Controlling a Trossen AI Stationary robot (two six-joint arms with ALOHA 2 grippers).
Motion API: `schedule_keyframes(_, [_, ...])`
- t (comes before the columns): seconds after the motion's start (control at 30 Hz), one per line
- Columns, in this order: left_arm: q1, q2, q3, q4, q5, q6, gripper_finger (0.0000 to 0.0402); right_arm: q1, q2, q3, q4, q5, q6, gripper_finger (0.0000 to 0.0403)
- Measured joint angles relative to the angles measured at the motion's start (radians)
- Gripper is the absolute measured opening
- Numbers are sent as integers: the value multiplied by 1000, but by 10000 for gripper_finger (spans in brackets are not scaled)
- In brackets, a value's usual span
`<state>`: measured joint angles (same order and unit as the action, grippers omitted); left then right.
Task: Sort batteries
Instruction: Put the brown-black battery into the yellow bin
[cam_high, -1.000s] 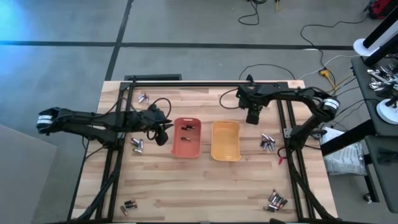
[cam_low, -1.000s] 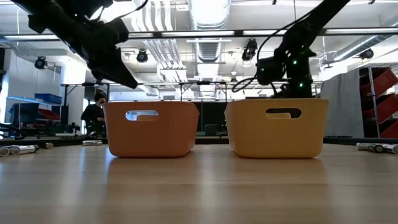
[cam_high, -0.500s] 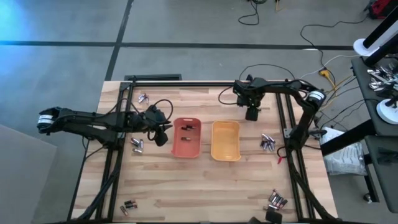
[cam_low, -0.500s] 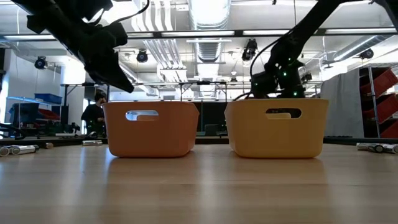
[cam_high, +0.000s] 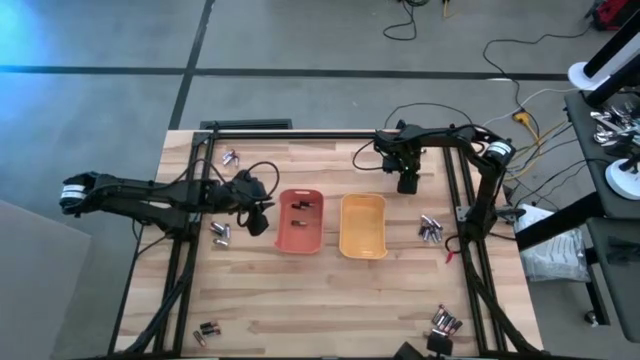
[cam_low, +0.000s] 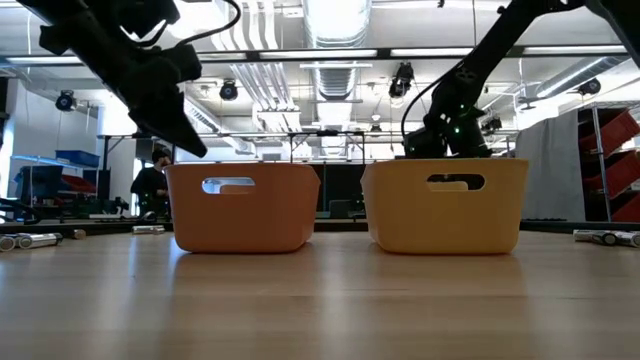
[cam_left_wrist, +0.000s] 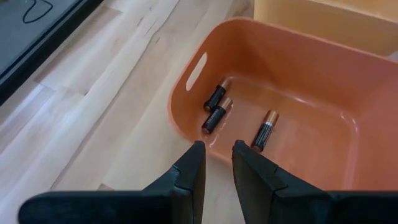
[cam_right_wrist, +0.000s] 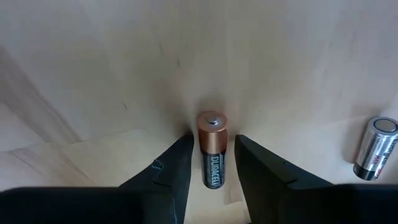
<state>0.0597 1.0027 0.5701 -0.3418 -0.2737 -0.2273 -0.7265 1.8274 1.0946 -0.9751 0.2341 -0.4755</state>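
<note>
Three dark batteries (cam_left_wrist: 216, 111) in orange tray (cam_left_wrist: 186, 118); many left on bench (cam_high: 300, 300). Right tool (cam_right_wrist: 213, 165) open around one copper-topped battery (cam_right_wrist: 212, 149); left tool (cam_left_wrist: 214, 163) nearly closed, empty.

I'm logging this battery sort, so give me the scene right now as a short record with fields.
Left gripper: beside the orange tray, fingers close together, holding nothing
Right gripper: behind the yellow tray, open around a copper-top battery
Orange tray: three copper-top batteries inside
Yellow tray: no battery visible inside
Loose batteries: clusters on the table near both side edges and front corners
Silvery battery: lying on the table near the right gripper
</note>
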Motion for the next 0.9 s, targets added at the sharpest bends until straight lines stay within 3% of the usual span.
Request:
schedule_keyframes(0.4, [0,-2,-3,-2,-6,-18,61,0,-7,-4,15,-26,33,42])
schedule_keyframes(0.67, [-34,-49,-51,209,36,65,61,5,-44,-7,27,-37,73,49])
schedule_keyframes(0.9, [-51,-176,-92,261,71,79,61,72,-210,-6,13,-38,145,41])
